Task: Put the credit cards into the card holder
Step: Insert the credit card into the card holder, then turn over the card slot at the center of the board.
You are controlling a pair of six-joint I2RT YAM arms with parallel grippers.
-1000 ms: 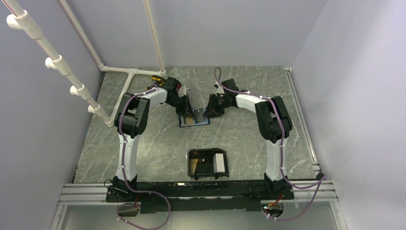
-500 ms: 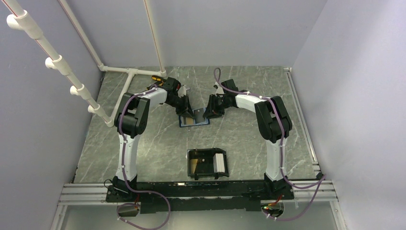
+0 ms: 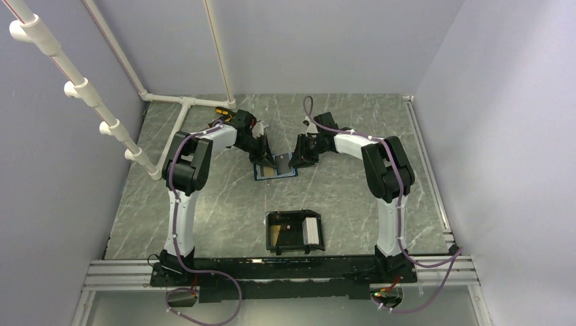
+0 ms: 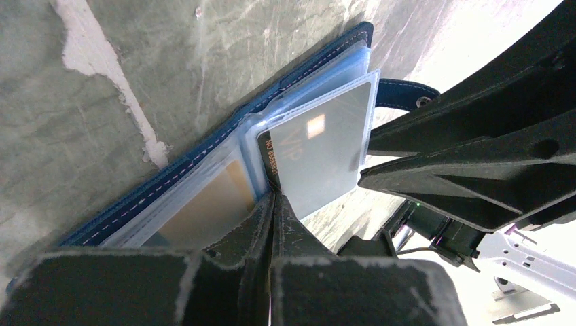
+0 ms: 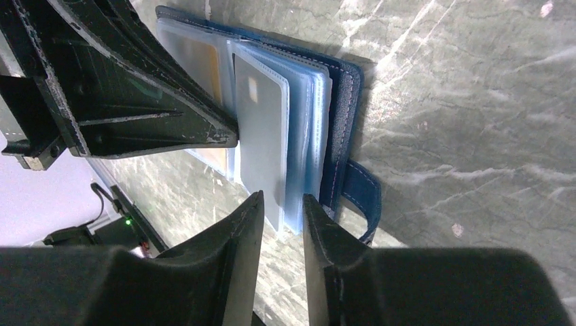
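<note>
Nearest the arm bases, an open black box lies flat on the table [image 3: 204, 204], well apart from both grippers. One orange-gold credit card [image 3: 274, 236] lies in its left half, opposite the white strip [image 3: 311, 229], not in the card holder. The card holder, a blue wallet, lies open farther out between the two arms with its plastic leaves fanned up. The left gripper [image 4: 274, 202] is clenched on the lower corner of a clear sleeve [image 4: 319, 153], which stands up from the wallet with a card inside it, pale under the glare. Whether the pinch takes the card itself or only the plastic I cannot tell. A gold card [image 4: 204, 212] shows in the sleeve beside it, lying flat against the wallet. The right gripper [image 5: 282, 200] comes in from the opposite side with its jaws a little apart, straddling the free edges of the raised leaves. Its fingers are plainly not pressed together, so I judge it released rather than gripping. At least two cards therefore seem to be in the card holder already. Against the earlier top views almost nothing differs. The black box, the wallet and both arms sit in the same places, and any shift of the right wrist is too slight to be sure of.
</note>
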